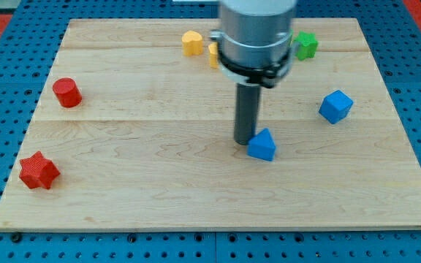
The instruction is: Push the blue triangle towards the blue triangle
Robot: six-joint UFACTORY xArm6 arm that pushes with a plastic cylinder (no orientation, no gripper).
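A blue triangle block [262, 145] lies on the wooden board [159, 168], right of the middle. My tip [244, 140] stands on the board right at the triangle's left edge, touching or nearly touching it. A blue cube [335, 107] sits further to the view's right and a little higher.
A red cylinder [67, 93] and a red star [38, 171] are at the view's left. A yellow block [192, 42], a second yellow block [213, 52] partly hidden behind the arm, and a green block [306, 45] lie near the view's top.
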